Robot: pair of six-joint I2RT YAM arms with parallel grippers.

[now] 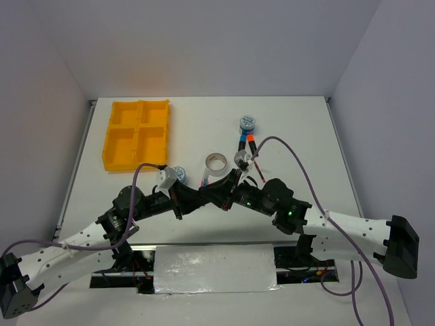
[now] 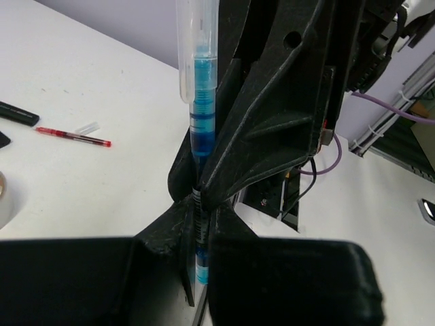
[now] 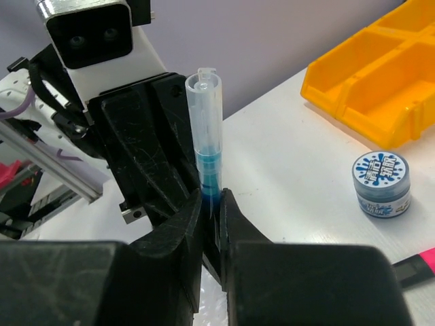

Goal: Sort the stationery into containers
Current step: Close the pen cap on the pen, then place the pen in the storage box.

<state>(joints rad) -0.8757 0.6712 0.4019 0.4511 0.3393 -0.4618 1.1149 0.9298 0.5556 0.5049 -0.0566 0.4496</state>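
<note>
Where the two wrists meet at mid-table, the teal pen [image 3: 207, 136] is almost hidden from above. The wrist views show it better, its lower end lost between black fingers. Both the left gripper [image 2: 199, 217] and the right gripper [image 3: 214, 204] are clamped on it. A patterned tape roll [image 3: 382, 183] lies nearby, with the yellow tray [image 3: 340, 92] beyond and a red pen [image 2: 73, 136] off to one side.

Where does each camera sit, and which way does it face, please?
Top external: above and behind the robot, looking down on table and yellow tray; both arms show.
Left wrist: on the left arm, facing along left gripper at the teal pen.
Right wrist: on the right arm, facing over the right gripper toward the tray.
Shared: both wrist views show the pen.
</note>
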